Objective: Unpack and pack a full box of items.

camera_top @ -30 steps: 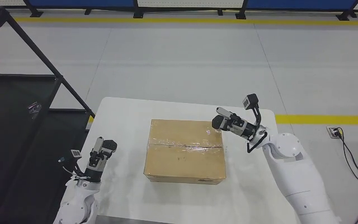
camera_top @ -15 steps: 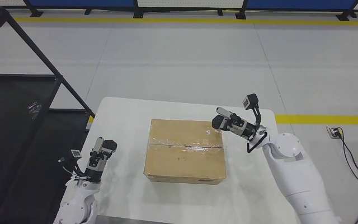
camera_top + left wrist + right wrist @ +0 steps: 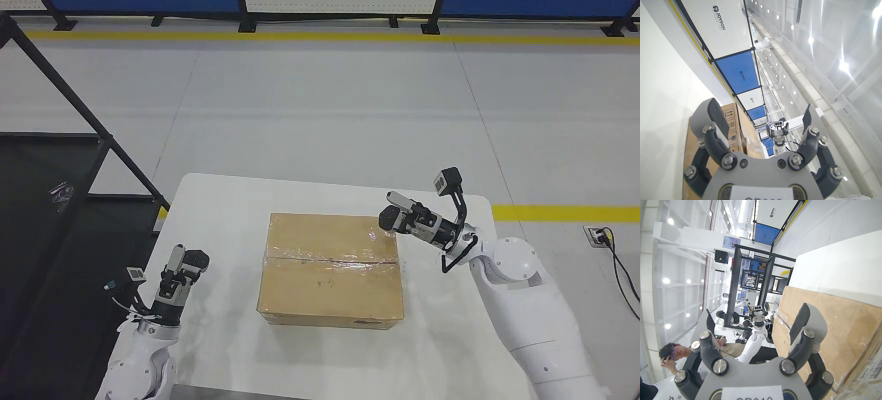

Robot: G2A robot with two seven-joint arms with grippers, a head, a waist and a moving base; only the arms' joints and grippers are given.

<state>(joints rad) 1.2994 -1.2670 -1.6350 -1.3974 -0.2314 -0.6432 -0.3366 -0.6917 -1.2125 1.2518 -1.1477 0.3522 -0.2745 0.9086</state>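
Right gripper (image 3: pixel 386 211), jaws wide apart and empty, at the back right corner of a sealed cardboard box (image 3: pixel 330 270).
Left gripper (image 3: pixel 188 256): jaws wide apart, empty, well apart from the box's left side. Both have ribbed black finger pads (image 3: pixel 799 321) on grey fingers. Box: brown, rectangular, flaps closed under glossy clear tape (image 3: pixel 335 262), mid white table (image 3: pixel 220 215).

White arms (image 3: pixel 515 262) carry grey end effectors (image 3: pixel 761 105) with black ribbed pads (image 3: pixel 717 115) and silver screws (image 3: pixel 728 160).
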